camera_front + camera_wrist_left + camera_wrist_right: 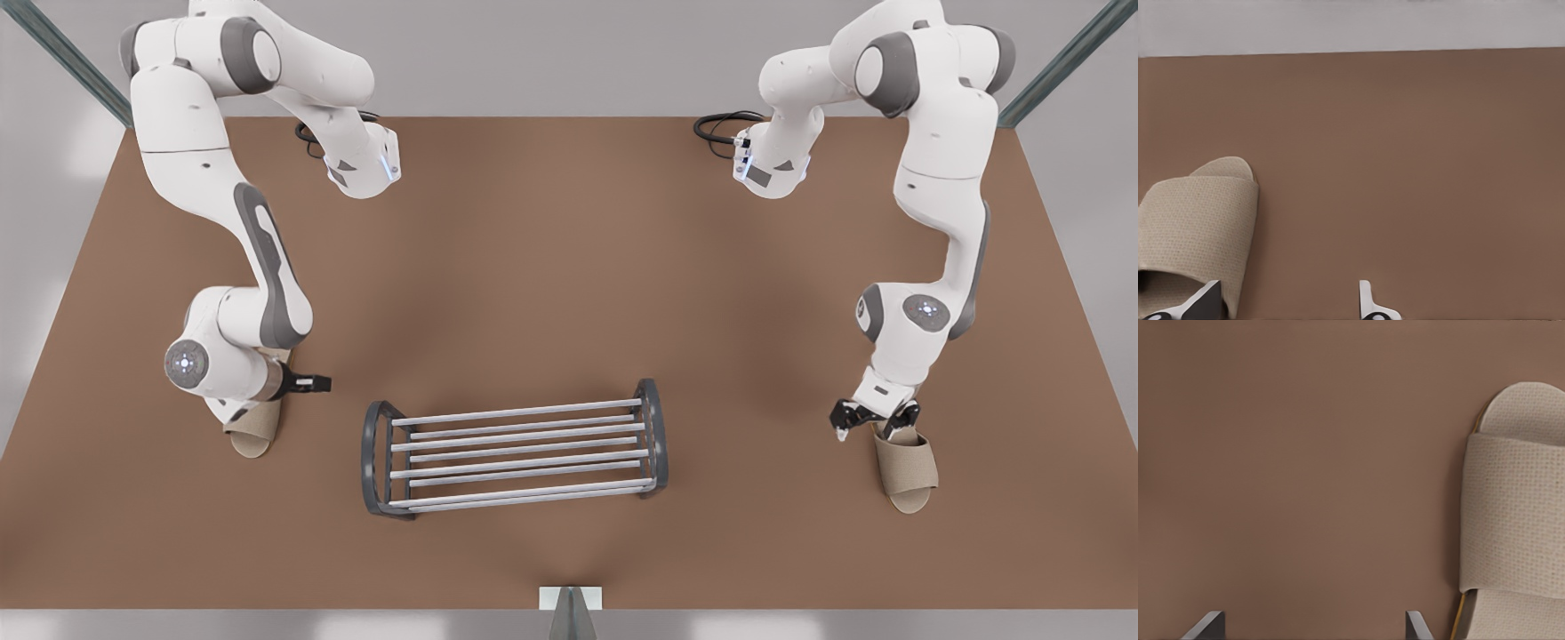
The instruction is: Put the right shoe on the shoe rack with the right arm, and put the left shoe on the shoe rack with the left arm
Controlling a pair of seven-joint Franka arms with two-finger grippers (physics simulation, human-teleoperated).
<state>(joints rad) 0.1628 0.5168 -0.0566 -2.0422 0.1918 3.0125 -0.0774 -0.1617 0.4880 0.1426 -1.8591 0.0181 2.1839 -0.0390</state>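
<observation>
Both arms are at the pick-up step, and neither shoe is lifted yet: each lies flat on the table, well apart from the rack, which stands bare between them. The left gripper hangs low over the heel end of the left shoe at the front view's right. In its wrist view the left gripper is spread wide and holds nothing. One finger overlaps the edge of the left shoe, while the other is over bare table, so the jaws look offset to one side of the shoe rather than straddling it. The right arm is bent down over the right shoe at the front view's left, and the wrist covers most of it. In its wrist view the right gripper is also wide and empty, and the right shoe lies wholly outside the gap, just beside one finger. The next move probably calls for each gripper to shift sideways until a wall or the strap sits between its fingers, then descend and close. After that each shoe needs a lift high enough to clear the rack's end frames, a carry inward, and a level set-down across the bars, one to each half.
</observation>
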